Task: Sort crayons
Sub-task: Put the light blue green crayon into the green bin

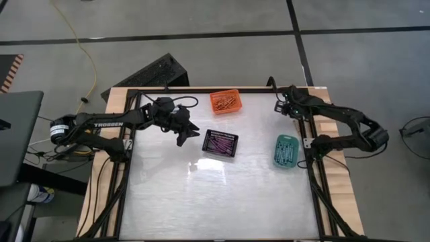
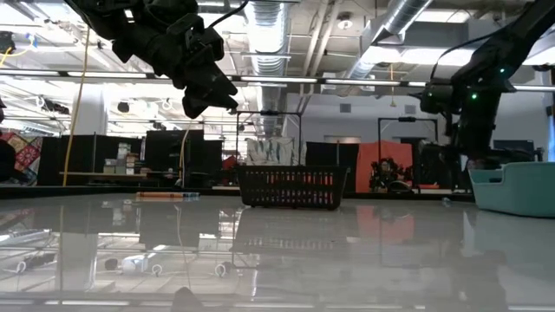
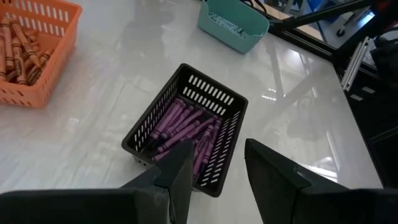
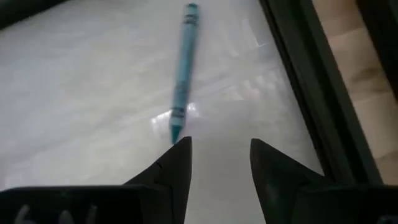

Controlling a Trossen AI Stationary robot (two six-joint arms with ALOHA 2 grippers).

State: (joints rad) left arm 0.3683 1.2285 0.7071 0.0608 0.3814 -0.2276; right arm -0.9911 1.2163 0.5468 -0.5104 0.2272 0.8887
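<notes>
Gripper work first: from above we see our left gripper (image 1: 190, 132) hanging beside the black basket (image 1: 221, 144), jaws apart and empty, while our right gripper (image 1: 282, 105) sits at the tabletop's (image 1: 215, 195) far right corner. Three baskets show there: orange (image 1: 225, 101), black and teal (image 1: 286, 150), one each. At table height, only the black basket (image 2: 292, 187) and teal basket (image 2: 519, 189) are plain. Our left wrist view shows purple crayons (image 3: 186, 127) heaped in the black one, orange crayons (image 3: 18, 43) in the orange one, too many to count. Our right wrist view shows one loose teal crayon (image 4: 182, 74) lying just ahead of the parted, empty jaws. We judge it light, stiff, waxy and apt to roll or snap, so we would pinch it mid-length across its paper wrap.
</notes>
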